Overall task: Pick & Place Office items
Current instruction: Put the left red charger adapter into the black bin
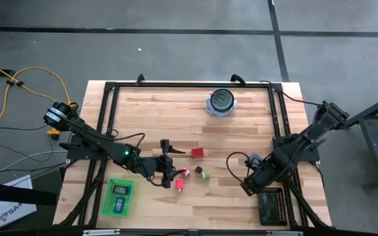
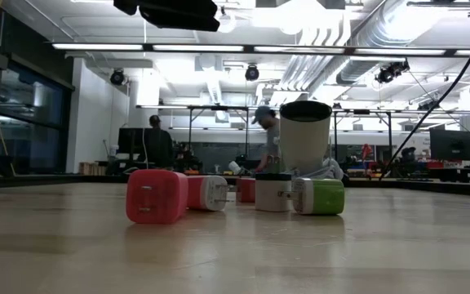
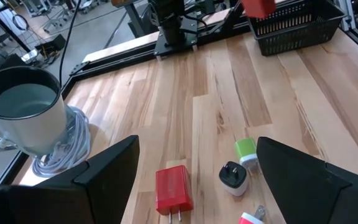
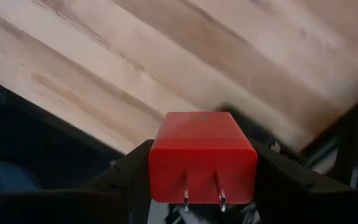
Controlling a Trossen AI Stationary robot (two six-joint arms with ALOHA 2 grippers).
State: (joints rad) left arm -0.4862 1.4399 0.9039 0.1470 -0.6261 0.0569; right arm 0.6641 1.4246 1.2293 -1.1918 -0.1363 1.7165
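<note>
Red charger (image 4: 202,155) in right gripper (image 4: 202,180)

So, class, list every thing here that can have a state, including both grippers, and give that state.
Left gripper, open, empty.
Right gripper, shut on the held red charger.
Loose red charger, lying flat on the table, prongs showing.
Green charger, loose on the table.
White cup, upright.
Green tray, holding items.
</note>
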